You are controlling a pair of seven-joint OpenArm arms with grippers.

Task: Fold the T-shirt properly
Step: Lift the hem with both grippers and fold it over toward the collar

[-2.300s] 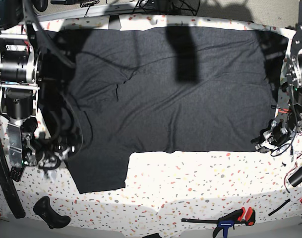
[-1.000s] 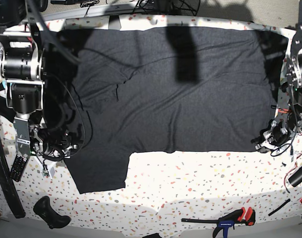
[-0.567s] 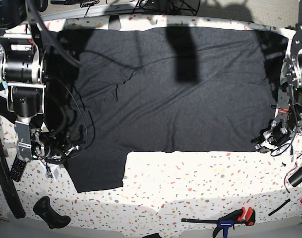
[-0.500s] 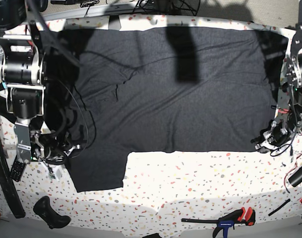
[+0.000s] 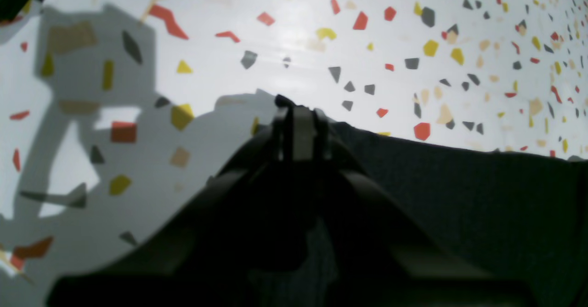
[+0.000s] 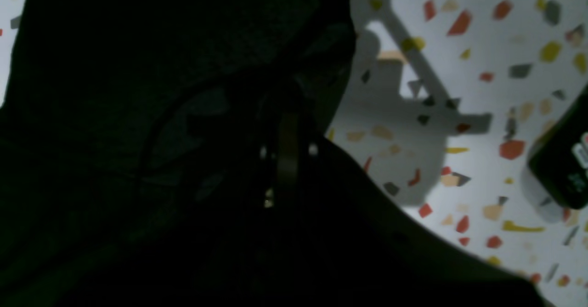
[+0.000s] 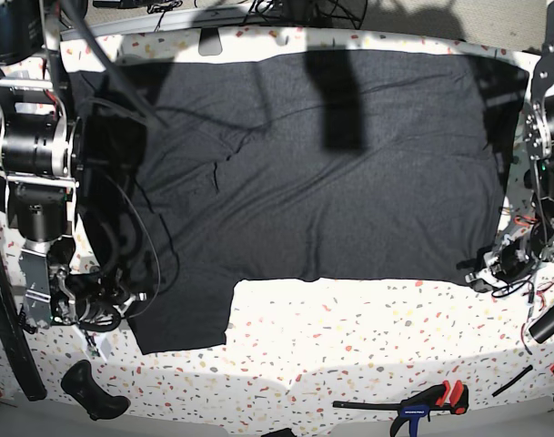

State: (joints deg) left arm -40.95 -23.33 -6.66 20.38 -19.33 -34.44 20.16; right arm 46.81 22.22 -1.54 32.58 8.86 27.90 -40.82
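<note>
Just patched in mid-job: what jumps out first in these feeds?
The large dark charcoal-grey fabric T-shirt dominates, spread flat across the speckled terrazzo-pattern table, one short sleeve hanging toward the near edge on the base view's left. The right gripper sits at that sleeve with jaws shut on the fabric, and the left gripper pinches the shirt's near corner on the opposite side.

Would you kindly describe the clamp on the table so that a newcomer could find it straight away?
Start from the dark T-shirt covering most of the speckled table. Follow the table's near edge toward the corner away from the short sleeve: the bar clamp lies there, the only tool with blue and orange handles.
</note>
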